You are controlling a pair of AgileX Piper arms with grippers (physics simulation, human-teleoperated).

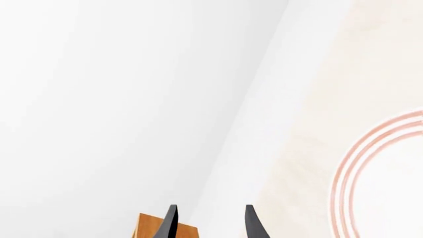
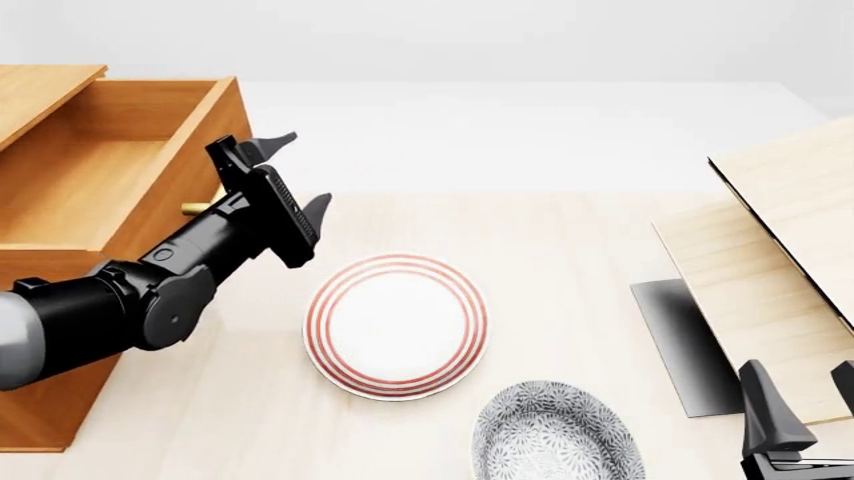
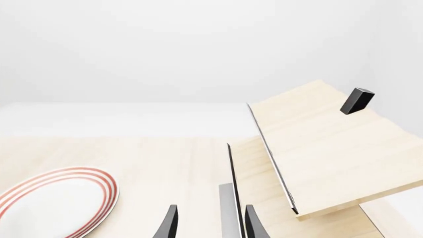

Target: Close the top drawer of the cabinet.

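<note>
So nearest the camera in the front view, a grey patterned bowl (image 2: 558,436) sits at the near edge of the bench (image 2: 574,230), and the right end effector (image 2: 798,402) pokes up at the bottom right corner, fingers spread a moderate way apart with nothing between them. Its wrist view looks over the pale light-wood boards (image 3: 330,148), which lean tilted on the right side of the bench, with a small dark block (image 3: 357,100) on the upper one.

Just past the bowl is a white plate with red rings (image 2: 396,325), lying flat about mid-bench. Left of it the left arm reaches forward, and the left end effector (image 2: 296,176) hangs right beside the front of the top drawer (image 2: 100,170), fingers open wide and empty. I can't tell if it's actually touching the wood. A bit of brass handle (image 2: 195,208) shows just behind the wrist.

The drawer is pulled well out of the cabinet (image 2: 47,95) at the far left, its inside visible from above.
</note>
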